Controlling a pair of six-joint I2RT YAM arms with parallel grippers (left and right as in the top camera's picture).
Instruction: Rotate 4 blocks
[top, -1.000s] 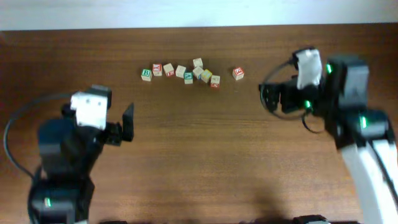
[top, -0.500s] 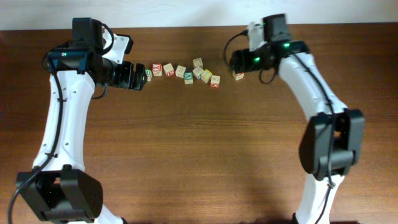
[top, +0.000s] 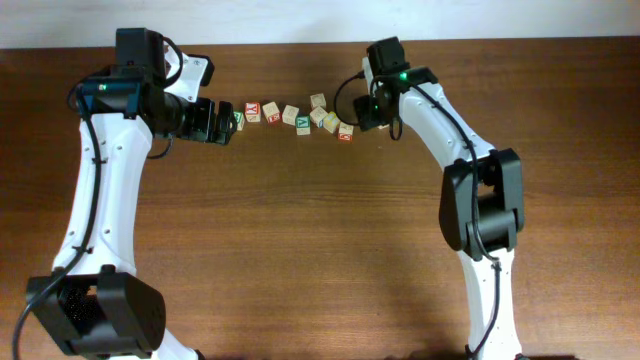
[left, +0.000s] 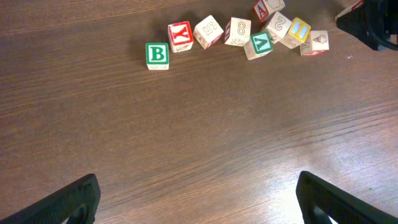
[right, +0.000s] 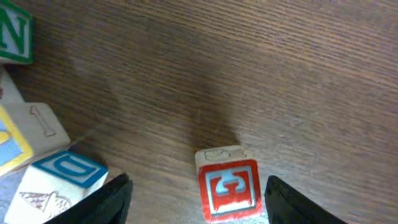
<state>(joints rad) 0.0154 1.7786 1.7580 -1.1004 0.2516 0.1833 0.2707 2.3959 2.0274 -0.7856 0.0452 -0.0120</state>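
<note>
Wooden table (top: 320, 230), far side: brings the right arm (top: 430, 100) in over the red block (right: 229, 186) at the right end of the row (top: 290, 115).
Keeps the left gripper (left: 199, 199) wide open and empty near the green "B" cube (left: 157, 55); sets the right gripper (right: 199, 196) astride the block, jaws narrowing, not touching, nothing grasped yet. Seems to begin one rotation; leaves the row untouched.

Overhead, 2 close wrist views; shared blocks (top: 303, 122)

Robot lab: wooden table (top: 320, 250), two arms (top: 92, 200)
</note>
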